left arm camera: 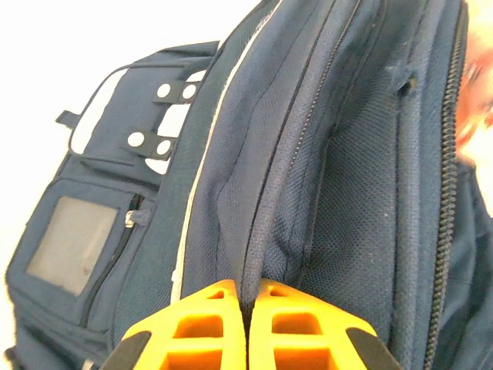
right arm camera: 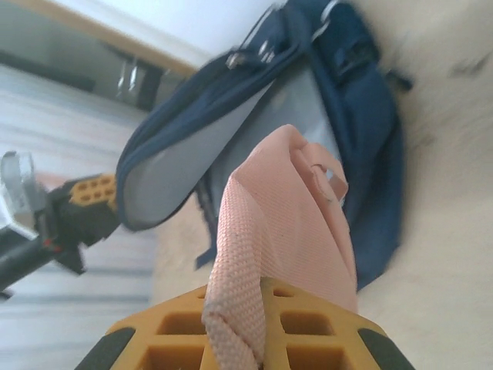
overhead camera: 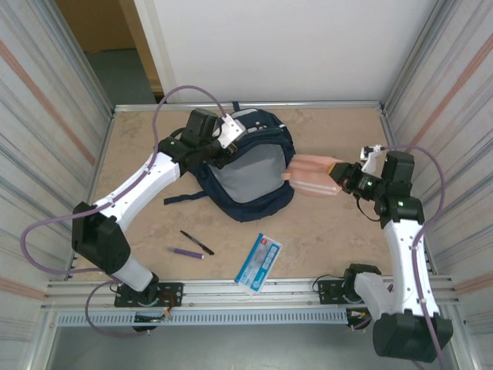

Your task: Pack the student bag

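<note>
L gripper (left arm camera: 248, 304) pinches student bag (overhead camera: 254, 181) rim, prob. to hold mouth open, while R gripper (right arm camera: 235, 324) clamps pink pencil case (right arm camera: 289, 208) aimed inside.

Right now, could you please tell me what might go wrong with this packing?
The left jaws pinch only a thin rim fold of the navy backpack; it might slip free and let the opening sag shut. The right jaws hold the pink pencil case by one end, so its floppy free end could snag on the rim.

Robot lab cell — ribbed metal walls (overhead camera: 38, 116), aluminium rails (overhead camera: 208, 291), beige tabletop (overhead camera: 323, 247)
</note>
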`<action>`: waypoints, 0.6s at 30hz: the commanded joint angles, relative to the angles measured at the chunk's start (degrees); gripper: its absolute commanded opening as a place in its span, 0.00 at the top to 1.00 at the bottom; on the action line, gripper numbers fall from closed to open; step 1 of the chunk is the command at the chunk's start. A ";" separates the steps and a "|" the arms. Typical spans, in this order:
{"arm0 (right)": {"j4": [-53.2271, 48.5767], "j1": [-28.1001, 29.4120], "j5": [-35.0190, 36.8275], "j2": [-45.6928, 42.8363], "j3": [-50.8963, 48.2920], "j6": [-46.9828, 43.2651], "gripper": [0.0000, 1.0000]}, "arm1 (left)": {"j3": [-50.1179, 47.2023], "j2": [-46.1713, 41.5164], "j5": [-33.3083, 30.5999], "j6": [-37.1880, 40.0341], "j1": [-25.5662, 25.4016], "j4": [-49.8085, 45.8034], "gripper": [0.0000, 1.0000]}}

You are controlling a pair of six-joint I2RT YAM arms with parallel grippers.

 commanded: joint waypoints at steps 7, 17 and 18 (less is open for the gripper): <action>20.22 16.89 0.99 13.90 0.69 18.95 1.00 | 0.96 -1.84 12.68 -7.83 -0.41 8.39 1.00; 51.15 20.60 18.76 28.94 -5.45 39.64 1.00 | 0.25 -1.70 14.90 -12.44 -0.33 13.26 1.00; 53.23 21.26 19.28 30.70 -4.77 41.41 1.00 | 0.48 -1.24 15.42 -13.45 -0.35 13.42 1.00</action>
